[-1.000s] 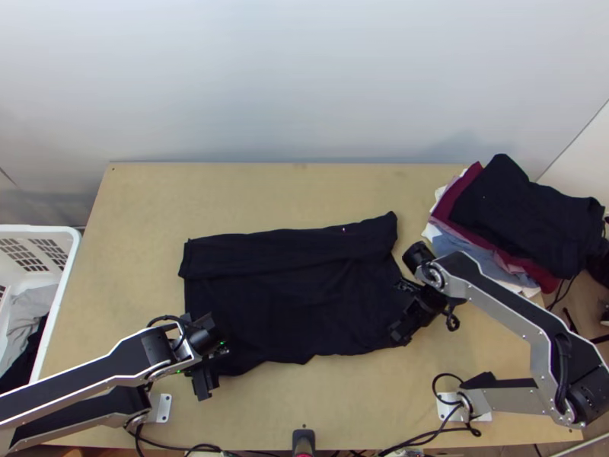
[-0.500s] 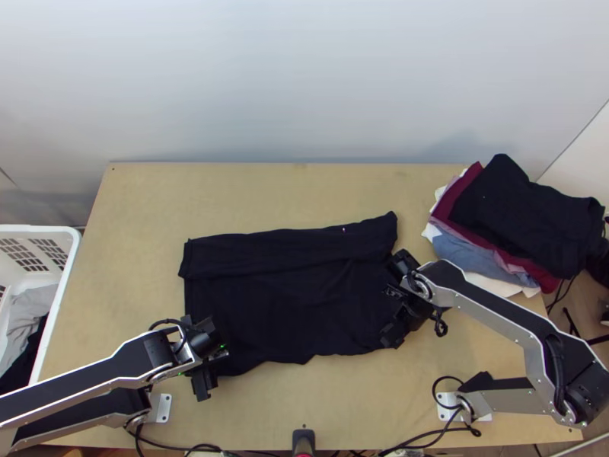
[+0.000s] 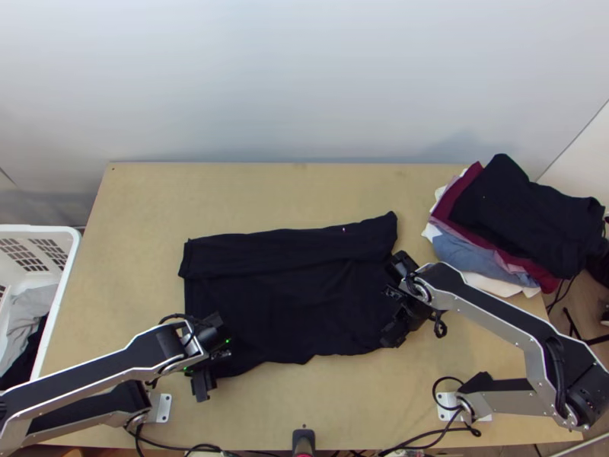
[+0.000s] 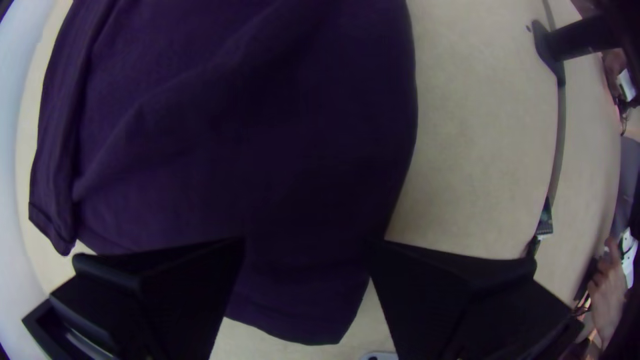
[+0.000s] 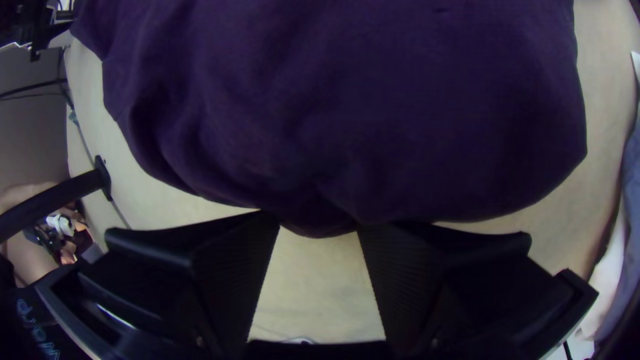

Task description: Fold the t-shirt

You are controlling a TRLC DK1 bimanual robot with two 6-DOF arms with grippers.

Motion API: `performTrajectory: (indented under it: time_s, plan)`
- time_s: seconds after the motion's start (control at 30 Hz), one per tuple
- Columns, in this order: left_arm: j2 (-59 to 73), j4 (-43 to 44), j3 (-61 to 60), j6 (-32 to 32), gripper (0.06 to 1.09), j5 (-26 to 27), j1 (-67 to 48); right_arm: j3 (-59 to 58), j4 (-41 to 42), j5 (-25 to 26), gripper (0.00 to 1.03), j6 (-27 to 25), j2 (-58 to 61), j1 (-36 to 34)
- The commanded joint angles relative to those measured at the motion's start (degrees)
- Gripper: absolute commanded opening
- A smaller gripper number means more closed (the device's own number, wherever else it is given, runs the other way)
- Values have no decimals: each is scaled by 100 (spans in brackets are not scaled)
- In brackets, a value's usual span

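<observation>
Top view: I work over a light wooden table that has a pale, smooth wall beyond its far edge, and my landmark is the black t-shirt lying across the middle of the tabletop. It is spread fairly flat, with a strip turned over along its far side and a wavy near edge. My left arm comes in low from the near left, and its gripper, my left gripper, sits over the shirt's near left corner. In the left wrist view its fingers are spread, with a part of the shirt visible between them. My right arm bends up and then inward, placing my right gripper at the shirt's right side. In the right wrist view its fingers are also spread, and the rumpled edge of the shirt comes to their tips; whether they touch it, I cannot tell. Counting up, I have one t-shirt, two grippers, one white basket well to the shirt's left with grey cloth and dark cloth in it, and one pile of clothes to the shirt's far right, topped in black above maroon, blue and white layers.
</observation>
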Motion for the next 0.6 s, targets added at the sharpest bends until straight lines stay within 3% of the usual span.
performTrajectory:
  time_s: [0.0,0.23,0.37,0.57]
  plan:
    - [237,76,61,157,79,126,190,-15,158,-20,37,16,9,52]
    - [26,147,17,210,31,126,454,-32,272,-29,6,-2,9,61]
    - [-141,85,61,228,13,126,577,3,193,-29,3,-37,-44,61]
    - [-414,-293,413,298,10,232,990,108,-317,-55,3,-81,-501,-71]
